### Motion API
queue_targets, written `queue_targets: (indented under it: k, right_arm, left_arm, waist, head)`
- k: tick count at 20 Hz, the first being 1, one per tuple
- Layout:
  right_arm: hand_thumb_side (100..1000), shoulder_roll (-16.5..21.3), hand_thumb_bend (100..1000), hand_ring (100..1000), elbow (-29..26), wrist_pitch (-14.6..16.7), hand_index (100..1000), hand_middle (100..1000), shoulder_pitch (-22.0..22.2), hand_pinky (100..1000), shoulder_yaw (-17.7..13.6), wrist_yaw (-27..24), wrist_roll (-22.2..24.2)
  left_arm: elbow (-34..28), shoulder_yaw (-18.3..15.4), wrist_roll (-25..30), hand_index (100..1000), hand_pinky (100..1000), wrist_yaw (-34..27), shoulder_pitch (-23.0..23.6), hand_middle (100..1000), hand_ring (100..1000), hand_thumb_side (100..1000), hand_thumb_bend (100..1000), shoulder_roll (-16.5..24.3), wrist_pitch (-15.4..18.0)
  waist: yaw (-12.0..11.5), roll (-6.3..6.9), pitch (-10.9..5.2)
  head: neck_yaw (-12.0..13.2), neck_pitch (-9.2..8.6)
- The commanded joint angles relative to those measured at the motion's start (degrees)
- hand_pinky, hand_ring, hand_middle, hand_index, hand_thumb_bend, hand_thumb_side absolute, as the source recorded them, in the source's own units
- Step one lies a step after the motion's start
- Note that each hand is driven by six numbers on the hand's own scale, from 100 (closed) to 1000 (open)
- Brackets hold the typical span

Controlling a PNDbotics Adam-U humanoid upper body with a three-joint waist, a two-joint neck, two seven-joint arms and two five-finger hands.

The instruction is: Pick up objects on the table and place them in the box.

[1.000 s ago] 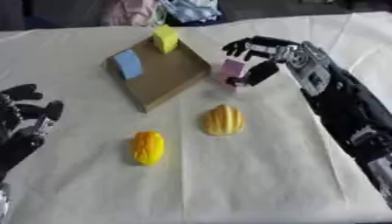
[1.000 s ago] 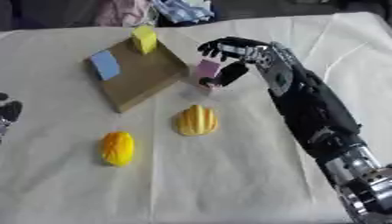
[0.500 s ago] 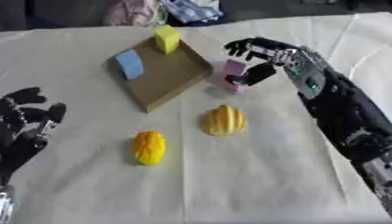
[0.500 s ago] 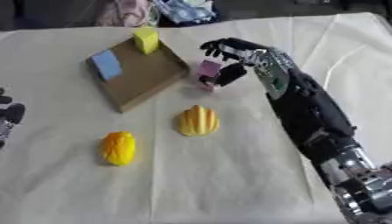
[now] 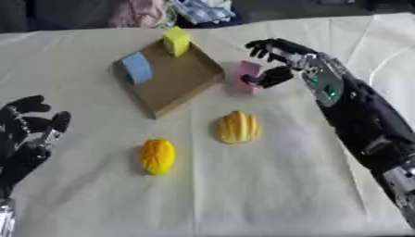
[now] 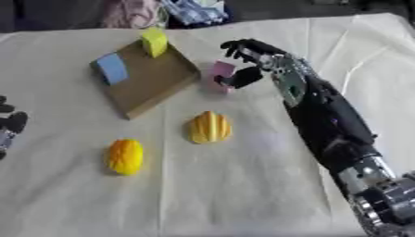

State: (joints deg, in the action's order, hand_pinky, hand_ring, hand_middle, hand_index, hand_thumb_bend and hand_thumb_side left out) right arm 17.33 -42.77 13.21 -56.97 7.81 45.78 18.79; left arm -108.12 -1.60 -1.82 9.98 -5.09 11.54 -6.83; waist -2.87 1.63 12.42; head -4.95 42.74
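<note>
Brown cardboard forms the flat, shallow box [image 5: 174,83], which lies askew on the pale cloth-covered table [image 5: 267,194] and serves as the reference point here. Inside the box, a yellow block [image 5: 177,40] stands at its far corner and a light blue block [image 5: 137,67] leans at its left corner. Just off the box's right edge stands a small pink block [image 5: 246,75], close to the box; whether it touches the rim cannot be told. The robot's right hand [image 5: 278,62], black with silver joints, sits at the pink block's right side, thumb against the block's lower part and fingers arched over and past its top, spread rather than closed around it; the block appears to rest on the cloth. Nearer than the box, a pale yellow ribbed, shell-shaped object [image 5: 236,127] lies on the cloth below the box's right corner. An orange-yellow oval object [image 5: 157,156] lies on the cloth nearer than the box's near corner. The left hand [image 5: 26,139] rests well to the box's near left, at the view's edge, fingers relaxed and pointing level to the right, holding nothing.
</note>
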Motion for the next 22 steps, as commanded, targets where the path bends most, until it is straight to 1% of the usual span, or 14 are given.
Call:
queue_targets:
  k: [1,6,9,14,15,16,17,18,19,22]
  right_arm:
    - [432,0.6,335,831,0.0,-0.1,945,783,-1.2,769,-0.3,1.0,0.9]
    - [424,0.6,315,808,0.6,-0.8,913,744,-0.9,760,-0.5,2.1,2.0]
    - [404,0.6,286,788,0.8,-1.1,840,693,-0.9,753,-0.5,2.8,1.6]
    - [366,0.6,247,762,0.8,-1.1,757,623,-0.9,743,-0.5,4.0,1.7]
    - [337,0.6,220,743,0.6,-1.1,708,573,-0.9,731,-0.6,4.0,1.4]
    - [324,0.6,210,736,0.4,-1.0,690,556,-0.9,726,-0.6,4.1,0.8]
    - [319,0.6,169,714,0.2,-0.9,649,520,-0.9,714,-0.7,4.1,-0.1]
    - [293,0.6,182,710,-0.1,-0.8,641,512,-0.9,712,-0.7,4.0,-1.2]
    - [267,0.7,161,688,-0.5,-0.7,599,477,-1.0,698,-0.7,3.9,-2.4]
    - [243,0.7,137,662,-2.1,-0.1,573,455,-1.4,683,-0.5,3.0,-6.1]
  left_arm:
    - [-0.7,0.1,0.3,787,681,0.3,-0.2,651,591,486,586,0.3,0.0]
    - [-0.6,0.1,0.3,788,681,0.5,-0.3,651,591,488,583,0.0,-0.1]
    - [-0.6,0.0,0.3,788,684,0.5,-0.3,651,590,489,583,-0.1,-0.2]
    - [-0.6,0.0,0.4,788,686,0.5,-0.3,652,590,489,583,-0.2,-0.2]
    - [-0.6,0.0,0.4,788,688,0.5,-0.3,652,590,489,583,-0.2,-0.2]
    - [-0.5,0.0,0.5,788,689,0.6,-0.3,652,590,489,583,-0.2,-0.1]
    - [-0.5,0.0,0.5,788,689,0.6,-0.2,651,590,489,583,-0.3,-0.1]
    - [-0.5,-0.1,0.5,788,689,0.6,-0.2,651,590,489,583,-0.3,-0.1]
    - [-0.5,-0.1,0.5,788,689,0.6,-0.2,651,590,489,583,-0.3,-0.1]
    - [-0.6,0.0,0.6,787,689,0.5,-0.3,650,589,489,582,-0.3,0.0]
  waist:
    - [0.0,-0.55,-1.06]
    - [-0.1,-0.47,-1.09]
    - [-0.1,-0.43,-1.09]
    - [0.0,-0.37,-1.11]
    - [0.0,-0.36,-1.11]
    - [-0.1,-0.36,-1.12]
    - [-0.1,-0.36,-1.12]
    - [-0.1,-0.36,-1.11]
    - [-0.1,-0.37,-1.12]
    - [-0.2,-0.45,-1.11]
  head:
    - [-0.2,-0.34]
    - [-0.2,-0.54]
    - [-0.2,-0.66]
    - [-0.2,-0.47]
    - [-0.2,-0.46]
    - [-0.2,-0.43]
    - [-0.2,-0.4]
    - [-0.3,-0.39]
    - [-0.3,-0.36]
    - [-0.4,-0.4]
